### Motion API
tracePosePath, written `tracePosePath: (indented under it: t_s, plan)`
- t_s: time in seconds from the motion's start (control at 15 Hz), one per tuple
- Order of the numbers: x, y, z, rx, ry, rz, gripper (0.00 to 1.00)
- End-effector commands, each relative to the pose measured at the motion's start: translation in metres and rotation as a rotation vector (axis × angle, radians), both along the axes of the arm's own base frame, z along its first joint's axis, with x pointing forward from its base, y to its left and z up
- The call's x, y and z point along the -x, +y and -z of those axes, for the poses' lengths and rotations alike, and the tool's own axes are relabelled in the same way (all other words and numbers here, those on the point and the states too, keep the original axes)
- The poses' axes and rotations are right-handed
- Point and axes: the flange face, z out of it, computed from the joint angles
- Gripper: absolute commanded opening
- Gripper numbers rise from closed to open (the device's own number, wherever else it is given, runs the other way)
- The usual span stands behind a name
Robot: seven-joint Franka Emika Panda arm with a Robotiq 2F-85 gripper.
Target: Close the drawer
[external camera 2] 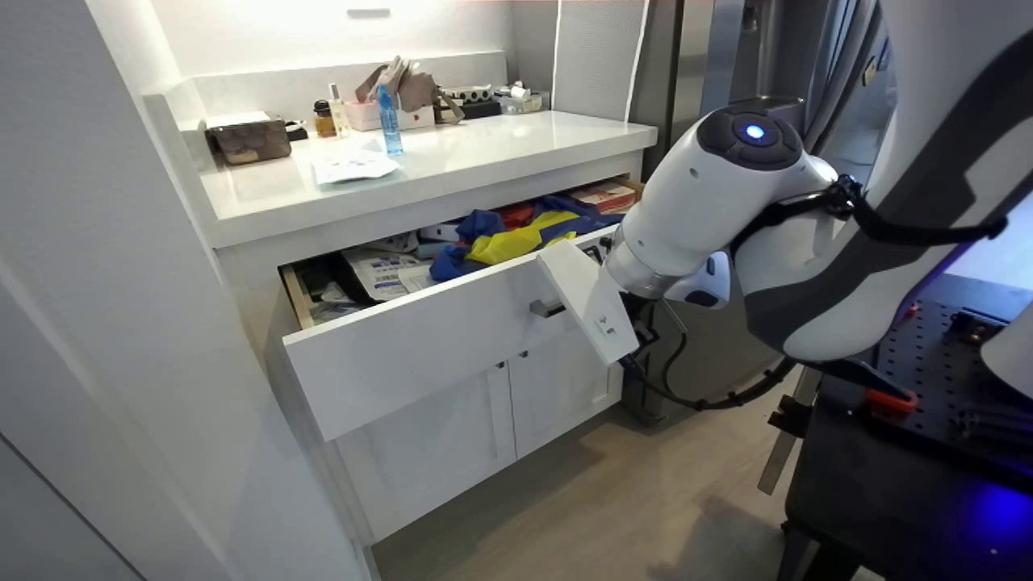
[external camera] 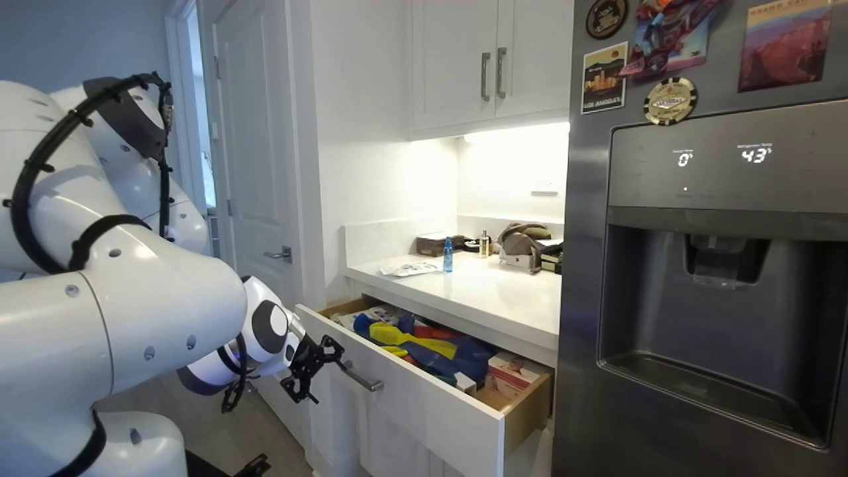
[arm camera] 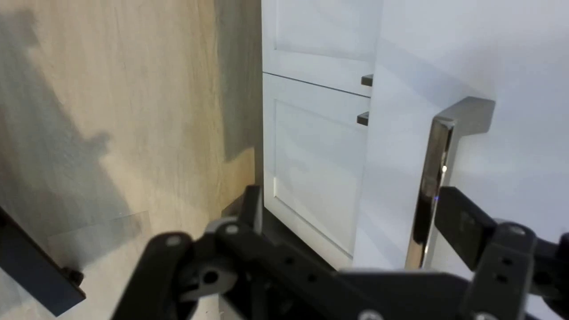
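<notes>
Fingers [arm camera: 464, 226], black and jointed, stand wide apart with nothing held. Just beyond them lies the shiny metal bar handle [arm camera: 429, 186], its long axis running left-right, crosswise to their spread; whether they touch I cannot tell. Farther, the wide, white, wood-sided drawer [external camera 2: 440, 340] stands pulled out beneath the glossy white bench [external camera 2: 516, 145]; shutting it probably wants a straight push toward the far side.

The gripper [arm camera: 350, 206] gaped near the handle [arm camera: 427, 191] of the drawer [arm camera: 524, 178]. Farther off I saw cabinet doors [arm camera: 318, 151] and pale floor [arm camera: 169, 98].
</notes>
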Motion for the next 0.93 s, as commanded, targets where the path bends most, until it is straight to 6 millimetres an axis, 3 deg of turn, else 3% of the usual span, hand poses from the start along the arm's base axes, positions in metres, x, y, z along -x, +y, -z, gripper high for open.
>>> tracePosePath:
  t_s: [0.0,0.27,0.6,0.67,0.73,0.87]
  plan:
    - [0.010,0.001,-0.023,-0.002,-0.065,-0.040,1.00]
    - [0.015,-0.001,-0.030,0.020,-0.094,-0.050,1.00]
    - [0.013,-0.020,-0.022,0.052,-0.089,-0.025,1.00]
    - [0.013,-0.024,-0.020,0.058,-0.095,-0.022,0.75]
    - [0.010,-0.027,-0.019,0.067,-0.098,-0.021,0.74]
    - [0.001,-0.022,-0.024,0.080,-0.106,-0.008,0.58]
